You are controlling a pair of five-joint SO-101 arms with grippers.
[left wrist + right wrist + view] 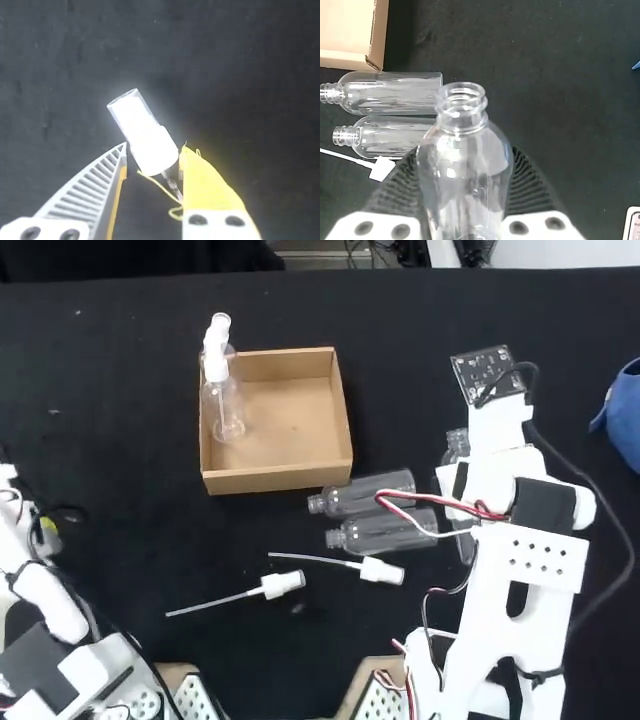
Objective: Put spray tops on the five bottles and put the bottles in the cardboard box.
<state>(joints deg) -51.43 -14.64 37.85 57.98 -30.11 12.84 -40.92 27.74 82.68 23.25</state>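
A white spray top [144, 134] is held clamped between the grey ribbed finger and the yellow finger of the left gripper [152, 159], tilted above the black table [240, 60]. The left arm [45, 640] is seen at the near left corner of the table. A clear uncapped bottle [462, 107] is grasped by its body in the right gripper [465, 160], with a ribbed finger pressed to each side and the open neck pointing away from the wrist. This bottle is placed to the right of the cardboard box [340, 410]. Inside the box, two capped bottles are stood upright against the left wall, towards the far corner (their spray tops are already fitted). Two more open bottles are laid on their sides just in front of the box's near right corner, side by side with their necks turned left: the farther lying bottle [365, 495] and the nearer lying bottle [385, 532]. A loose spray top [382, 571] is laid just in front of the nearer one, its thin tube stretched to the left. A second loose spray top [283, 585] is laid farther left, its tube angled towards the left arm. A blue object [622, 415] is cut off at the right edge of the table.
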